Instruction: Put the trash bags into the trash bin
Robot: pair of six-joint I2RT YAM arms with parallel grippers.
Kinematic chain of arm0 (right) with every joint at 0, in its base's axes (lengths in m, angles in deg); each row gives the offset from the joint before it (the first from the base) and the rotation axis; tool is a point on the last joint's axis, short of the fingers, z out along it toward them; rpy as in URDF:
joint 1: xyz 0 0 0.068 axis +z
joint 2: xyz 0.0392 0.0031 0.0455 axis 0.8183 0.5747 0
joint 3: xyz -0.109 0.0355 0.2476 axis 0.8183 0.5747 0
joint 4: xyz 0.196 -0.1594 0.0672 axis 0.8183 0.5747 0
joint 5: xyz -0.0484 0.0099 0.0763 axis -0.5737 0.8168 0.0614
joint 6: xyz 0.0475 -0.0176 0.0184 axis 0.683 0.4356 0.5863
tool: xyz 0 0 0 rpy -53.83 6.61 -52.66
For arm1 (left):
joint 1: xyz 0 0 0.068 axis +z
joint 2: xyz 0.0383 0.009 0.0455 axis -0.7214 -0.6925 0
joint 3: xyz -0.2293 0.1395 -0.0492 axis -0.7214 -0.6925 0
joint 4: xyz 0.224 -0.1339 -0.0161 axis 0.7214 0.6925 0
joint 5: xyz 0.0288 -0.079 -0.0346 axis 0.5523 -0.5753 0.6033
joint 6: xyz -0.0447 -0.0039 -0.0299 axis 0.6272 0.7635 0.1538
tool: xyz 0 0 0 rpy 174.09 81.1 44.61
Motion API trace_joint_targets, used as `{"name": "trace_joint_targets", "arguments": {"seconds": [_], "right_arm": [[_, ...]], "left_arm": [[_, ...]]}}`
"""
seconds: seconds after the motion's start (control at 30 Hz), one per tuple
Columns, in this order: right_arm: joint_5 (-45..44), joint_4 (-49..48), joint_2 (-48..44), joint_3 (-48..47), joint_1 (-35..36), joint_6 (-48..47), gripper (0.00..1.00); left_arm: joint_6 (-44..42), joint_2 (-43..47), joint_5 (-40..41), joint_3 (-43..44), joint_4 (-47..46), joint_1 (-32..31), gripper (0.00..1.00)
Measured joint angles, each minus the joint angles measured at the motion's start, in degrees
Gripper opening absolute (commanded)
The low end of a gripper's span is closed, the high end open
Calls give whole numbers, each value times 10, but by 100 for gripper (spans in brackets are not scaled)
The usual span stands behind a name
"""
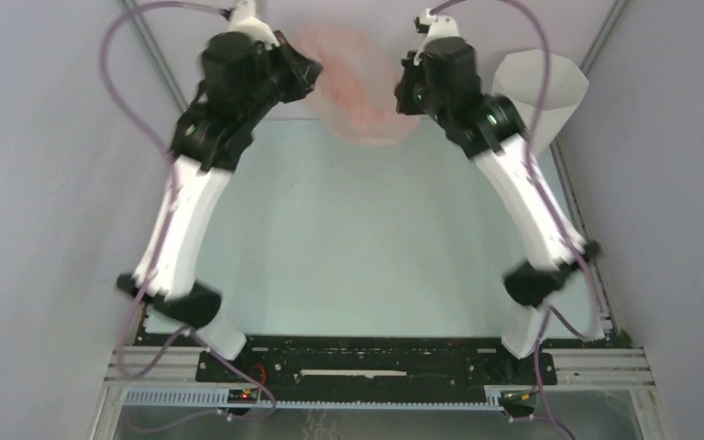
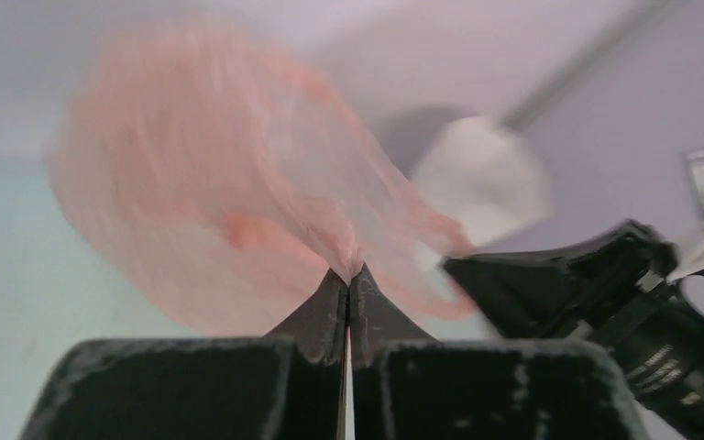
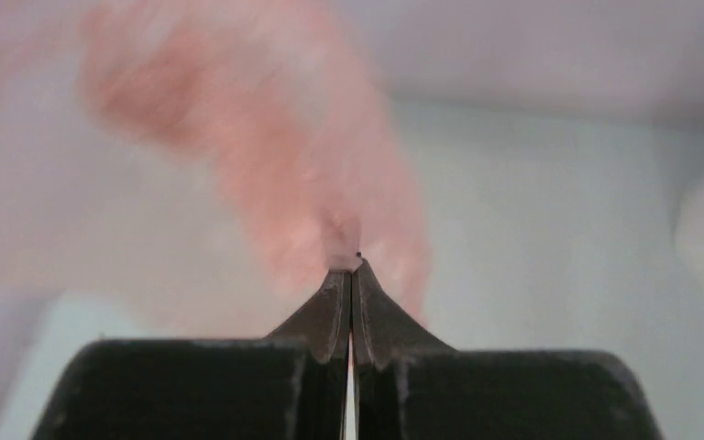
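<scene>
One pale-pink trash bag (image 1: 359, 92) hangs spread over the far edge of the worktop (image 1: 357, 238), its long axis running left to right. The left end effector (image 2: 349, 275) and the right end effector (image 3: 352, 266) are each clamped on its film. One white trash bin (image 1: 543, 87) stands at the far right, just beyond the right arm (image 1: 532, 202).

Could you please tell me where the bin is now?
In the top view the bin stands at the far right corner of the table, right of the right arm and the bag.
</scene>
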Motion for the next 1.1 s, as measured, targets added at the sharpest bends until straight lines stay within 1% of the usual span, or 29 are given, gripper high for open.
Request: {"name": "trace_joint_targets", "arguments": {"seconds": [0.03,0.07,0.1,0.13,0.17,0.2,0.23,0.27,0.3,0.33,0.37,0.4,0.43,0.5,0.57,0.6,0.67,0.7,0.73,0.77,0.83,0.87,0.9,0.93,0.97,1.0,1.03,1.07,1.1], "right_arm": [[-20,-51,-42,-5,30,-27,0],[-38,-122,-108,47,67,-54,0],[-50,-207,-211,154,113,-83,0],[-48,-280,-309,260,163,-110,0],[-38,-325,-380,339,194,-123,0],[-34,-362,-435,396,196,-127,0],[-37,-408,-481,447,168,-123,0],[-44,-433,-495,477,135,-116,0],[-46,-448,-492,499,96,-104,0],[-40,-444,-473,514,77,-92,0],[-27,-432,-437,527,64,-77,0],[-3,-412,-367,544,57,-60,0],[11,-404,-327,555,56,-53,0],[43,-385,-227,610,63,-42,0],[71,-318,-143,690,82,-35,0],[82,-275,-121,718,92,-34,0],[99,-207,-119,727,103,-32,0],[108,-180,-125,708,105,-32,0],[115,-150,-128,663,102,-32,0],[122,-127,-127,592,92,-32,0],[127,-111,-127,443,70,-33,0],[126,-101,-127,361,60,-33,0],[125,-92,-126,251,51,-33,0],[121,-90,-126,182,46,-34,0],[109,-89,-126,93,40,-35,0],[96,-101,-136,15,41,-38,0],[84,-114,-152,-14,47,-43,0],[65,-150,-201,-3,69,-56,0],[54,-174,-249,27,92,-71,0]], "left_arm": [[-20,24,12,22,-36,-25,0],[-37,73,21,7,-81,-53,0],[-51,138,22,-43,-127,-81,0],[-56,212,23,-115,-170,-99,0],[-58,278,32,-195,-208,-100,0],[-51,368,54,-300,-257,-87,0],[-50,386,61,-321,-264,-70,0],[-33,412,64,-376,-287,-44,0],[-19,417,58,-424,-299,-22,0],[-7,405,45,-473,-306,-8,0],[1,383,33,-513,-307,0,0],[15,336,15,-581,-317,5,0],[24,308,1,-621,-311,5,0],[43,222,-32,-725,-290,-3,0],[59,200,-54,-799,-227,-10,0],[64,207,-62,-810,-202,-12,0],[69,234,-82,-802,-185,-13,0],[69,244,-89,-777,-175,-10,0],[68,248,-94,-745,-166,-5,0],[68,246,-101,-689,-146,2,0],[66,229,-106,-542,-116,17,0],[64,216,-105,-450,-110,25,0],[62,202,-104,-354,-108,31,0],[62,193,-102,-279,-108,33,0],[63,181,-100,-182,-111,34,0],[62,179,-97,-104,-132,32,0],[59,184,-95,-61,-150,26,0],[52,200,-87,-33,-175,15,0],[45,227,-82,-29,-200,2,0]]}}
